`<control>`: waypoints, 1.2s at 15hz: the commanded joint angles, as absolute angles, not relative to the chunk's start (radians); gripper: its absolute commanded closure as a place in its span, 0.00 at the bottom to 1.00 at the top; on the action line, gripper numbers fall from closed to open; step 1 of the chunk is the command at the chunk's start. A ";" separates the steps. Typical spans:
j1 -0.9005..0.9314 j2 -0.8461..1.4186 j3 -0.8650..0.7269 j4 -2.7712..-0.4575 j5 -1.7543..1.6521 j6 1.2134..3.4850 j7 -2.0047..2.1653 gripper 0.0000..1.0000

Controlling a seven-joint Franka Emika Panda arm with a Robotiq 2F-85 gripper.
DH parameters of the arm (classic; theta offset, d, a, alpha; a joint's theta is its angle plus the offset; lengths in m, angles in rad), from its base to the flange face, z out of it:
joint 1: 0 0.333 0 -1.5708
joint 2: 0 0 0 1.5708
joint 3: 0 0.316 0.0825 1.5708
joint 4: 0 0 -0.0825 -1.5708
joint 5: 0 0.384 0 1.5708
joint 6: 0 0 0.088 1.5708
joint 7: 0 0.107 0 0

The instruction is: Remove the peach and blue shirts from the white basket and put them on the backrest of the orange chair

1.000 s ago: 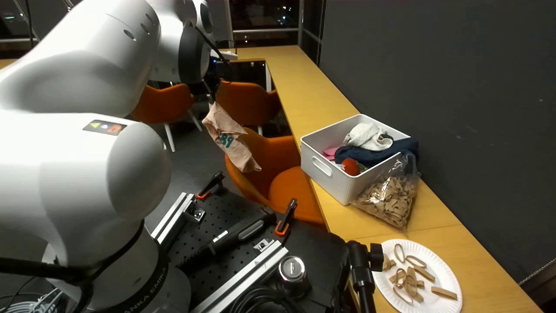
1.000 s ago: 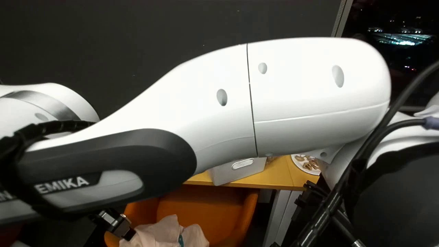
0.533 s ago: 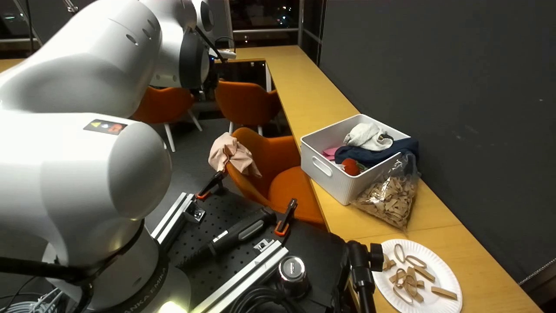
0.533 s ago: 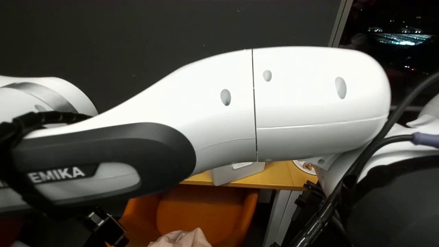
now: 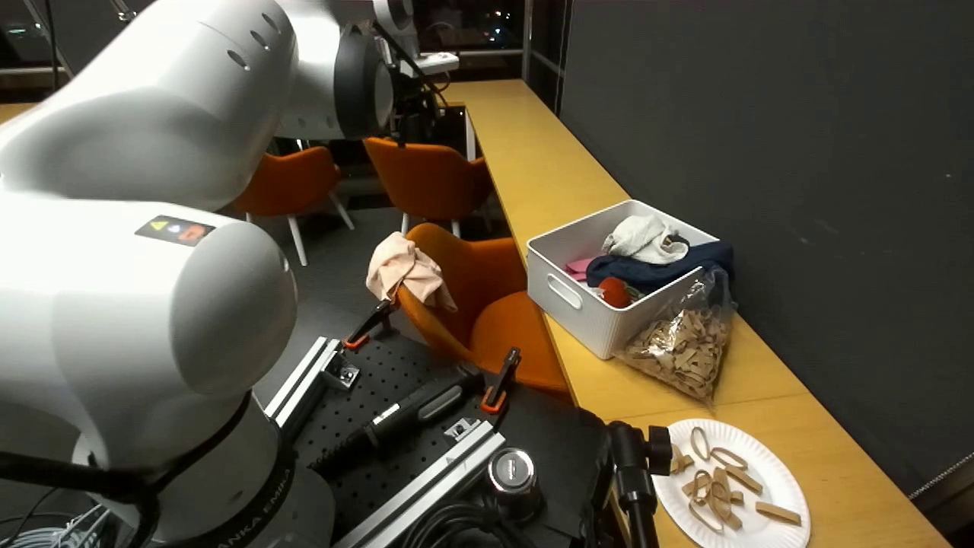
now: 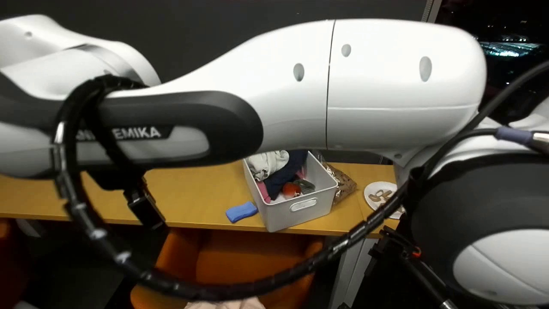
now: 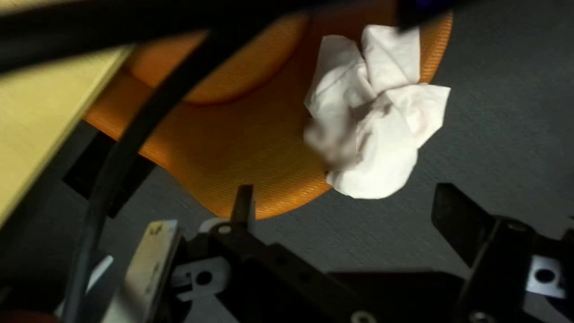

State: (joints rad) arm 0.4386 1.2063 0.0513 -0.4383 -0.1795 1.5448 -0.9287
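Gripper (image 7: 345,202) released, jaws wide. Peach shirt (image 7: 383,157) below them, bunched over orange chair (image 7: 237,152); long axis roughly square to jaw span, two flaps pointing away. White basket (image 5: 592,323), well off jaws: both exterior views only.

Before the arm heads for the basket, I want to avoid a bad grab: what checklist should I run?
1. Gripper open: ok, jaws wide apart.
2. Peach shirt on the chair: ok, draped over its edge.
3. Gripper clear of the peach shirt: ok, a gap shows.
4. Gripper over the basket: not ok, well away from it.
5. Dark blue cloth loose from the white cloth: cannot tell, they lie bunched together.
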 commanded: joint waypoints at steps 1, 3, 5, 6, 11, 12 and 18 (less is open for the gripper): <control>0.351 1.155 0.014 -0.440 -0.181 1.579 -0.847 0.00; 0.280 1.126 0.001 -0.439 -0.173 1.587 -0.813 0.00; 0.205 1.100 -0.002 -0.440 -0.158 1.587 -0.779 0.00; 0.163 1.091 -0.002 -0.440 -0.151 1.591 -0.764 0.00; -0.020 1.080 -0.004 -0.444 -0.110 1.640 -0.659 0.00; -0.052 1.091 0.001 -0.446 -0.095 1.662 -0.633 0.00; -0.166 1.200 -0.006 -0.417 -0.046 1.716 -0.408 0.00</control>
